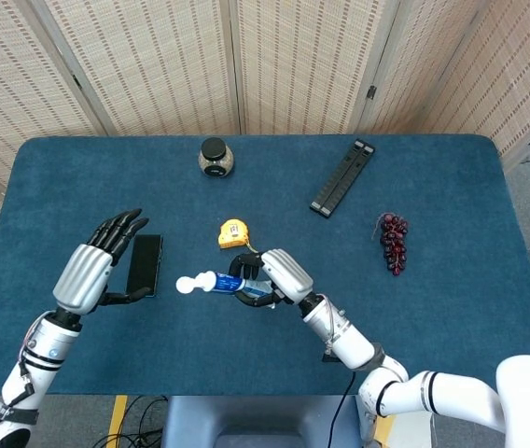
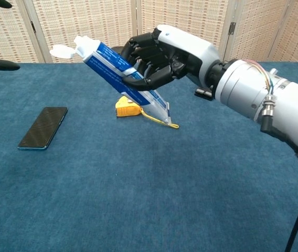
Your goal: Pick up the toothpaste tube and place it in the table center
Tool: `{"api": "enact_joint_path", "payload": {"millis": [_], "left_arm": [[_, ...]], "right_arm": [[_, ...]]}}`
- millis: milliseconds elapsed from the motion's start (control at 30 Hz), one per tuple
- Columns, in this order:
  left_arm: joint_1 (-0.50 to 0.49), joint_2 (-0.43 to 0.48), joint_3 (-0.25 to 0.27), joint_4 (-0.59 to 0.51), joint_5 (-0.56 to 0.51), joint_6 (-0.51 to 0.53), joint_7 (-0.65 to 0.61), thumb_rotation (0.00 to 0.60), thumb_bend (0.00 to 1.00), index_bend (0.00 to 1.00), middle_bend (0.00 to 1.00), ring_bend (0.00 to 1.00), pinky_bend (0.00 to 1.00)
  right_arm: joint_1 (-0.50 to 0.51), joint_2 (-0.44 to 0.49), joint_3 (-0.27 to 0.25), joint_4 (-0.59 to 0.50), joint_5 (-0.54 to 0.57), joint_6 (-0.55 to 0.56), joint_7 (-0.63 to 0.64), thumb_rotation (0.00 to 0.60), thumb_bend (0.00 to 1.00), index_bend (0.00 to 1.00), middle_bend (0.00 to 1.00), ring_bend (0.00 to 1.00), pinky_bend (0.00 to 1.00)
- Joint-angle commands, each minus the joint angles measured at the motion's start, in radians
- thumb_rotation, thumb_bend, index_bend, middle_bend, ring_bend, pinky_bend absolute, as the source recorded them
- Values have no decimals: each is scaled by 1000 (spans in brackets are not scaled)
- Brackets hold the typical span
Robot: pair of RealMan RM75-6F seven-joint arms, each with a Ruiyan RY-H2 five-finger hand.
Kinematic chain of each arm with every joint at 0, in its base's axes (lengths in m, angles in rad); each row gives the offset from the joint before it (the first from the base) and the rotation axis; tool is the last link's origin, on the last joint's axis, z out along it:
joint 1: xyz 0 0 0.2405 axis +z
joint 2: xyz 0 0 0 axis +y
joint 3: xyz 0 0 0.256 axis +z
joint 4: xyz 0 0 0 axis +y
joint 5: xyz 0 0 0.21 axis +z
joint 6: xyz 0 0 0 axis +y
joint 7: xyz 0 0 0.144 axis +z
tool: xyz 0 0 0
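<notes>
1. Right robot hand is wrapped around the toothpaste tube at mid-body, fingers curled over the top and thumb underneath. The tube is held off the counter, cap end high and pointing to the robot's left, crimped end low.
2. In the head view the tube sits just in front of the tape measure, roughly mid-counter but a little left of centre.
3. The crimped end hangs nearer the robot than the tape measure's loose yellow strip, only overlapping it in the chest view. Lowering straight down would land the tube in front of the strip and the tape measure.
4. Risk: the tube is steeply tilted. If the fingers let go at this angle, it probably tips over and rolls or slides away from the centre. My call: level it before release.
5. Risk: the grip is on soft tube body, so squeezing harder may buckle it and shift it in the hand.
6. Left robot hand is empty, fingers spread, raised over the phone at the counter's left. Dropping it would hit the phone, and it is near the cap end, so further leftward travel of the tube risks a clash.
7. Farther back, the grapes, the black bar and the jar are well apart from the tube, so no concern.
</notes>
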State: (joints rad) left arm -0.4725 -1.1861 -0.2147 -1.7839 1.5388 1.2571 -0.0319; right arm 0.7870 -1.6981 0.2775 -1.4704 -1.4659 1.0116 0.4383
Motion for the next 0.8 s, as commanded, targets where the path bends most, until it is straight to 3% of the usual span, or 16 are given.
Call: {"api": "enact_joint_path", "payload": {"millis": [33, 800], "left_arm": [[-12, -18, -4, -8, -4, 0, -1, 600, 20, 0, 43, 47, 136], [-67, -115, -7, -8, -29, 9, -17, 600, 20, 0, 43, 47, 136]], "right_arm": [[7, -10, 0, 5, 8, -2, -2, 600, 620, 675, 644, 523, 522], [27, -24, -17, 1, 37, -1, -22, 600, 641, 700, 663, 544, 522]]}}
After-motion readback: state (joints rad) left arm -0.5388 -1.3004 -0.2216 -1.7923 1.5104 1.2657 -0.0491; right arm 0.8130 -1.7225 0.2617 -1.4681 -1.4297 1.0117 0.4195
